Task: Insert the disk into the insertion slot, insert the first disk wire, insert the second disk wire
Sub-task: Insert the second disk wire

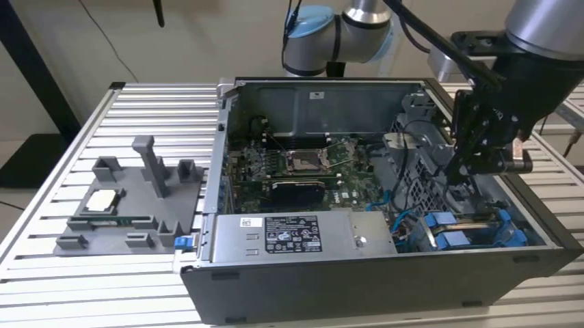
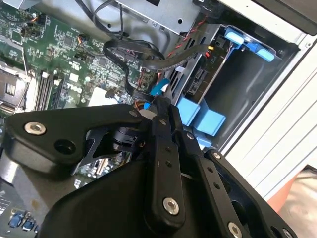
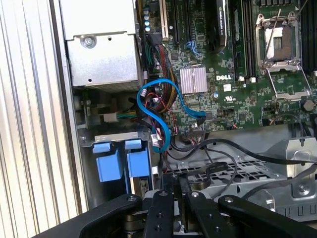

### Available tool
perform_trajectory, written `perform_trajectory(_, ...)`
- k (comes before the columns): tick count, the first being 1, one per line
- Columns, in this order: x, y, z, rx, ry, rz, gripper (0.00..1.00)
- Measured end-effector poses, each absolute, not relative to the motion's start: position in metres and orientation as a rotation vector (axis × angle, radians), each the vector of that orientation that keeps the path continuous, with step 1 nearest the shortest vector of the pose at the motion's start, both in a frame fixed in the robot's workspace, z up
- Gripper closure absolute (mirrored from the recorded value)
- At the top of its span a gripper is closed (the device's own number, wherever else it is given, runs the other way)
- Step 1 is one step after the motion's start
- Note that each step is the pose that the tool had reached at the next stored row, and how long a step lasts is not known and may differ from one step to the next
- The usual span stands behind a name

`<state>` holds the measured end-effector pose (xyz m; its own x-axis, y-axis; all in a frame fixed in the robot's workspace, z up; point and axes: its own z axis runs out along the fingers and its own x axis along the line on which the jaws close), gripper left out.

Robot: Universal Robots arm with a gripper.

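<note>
The open computer case [image 1: 365, 287] lies on the slatted table. In the exterior view my gripper [image 1: 461, 174] reaches down into the case's right side, just above the insertion slot [image 1: 534, 236]. The disk [image 1: 474, 222] sits in that slot, and its blue carrier [image 1: 447, 239] shows at both ends. In the second wrist view the disk's connector edge [image 2: 198, 79] faces my gripper [image 2: 161, 101], inside the grey bay [image 2: 252, 84]. My fingers are shut on the end of a black disk wire [image 2: 138, 52], close to that edge. A blue wire [image 3: 166, 104] loops over the green board, and my gripper [image 3: 181, 191] is beside it.
A silver power-supply box [image 1: 301, 232] fills the case's front. The processor socket [image 1: 301, 160] sits mid-board. A grey fixture [image 1: 128, 205] holding small parts stands on the table at the exterior view's left. Loose black cables [image 3: 237, 148] cross the metal cage beside the bay.
</note>
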<state>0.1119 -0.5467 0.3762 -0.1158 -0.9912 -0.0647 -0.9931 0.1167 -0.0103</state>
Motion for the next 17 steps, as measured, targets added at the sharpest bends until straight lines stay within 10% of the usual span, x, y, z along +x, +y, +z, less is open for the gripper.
perform_trajectory(17, 0.1119, -0.5467, 0.3704, -2.051, 2.305, 0.054, 0.84)
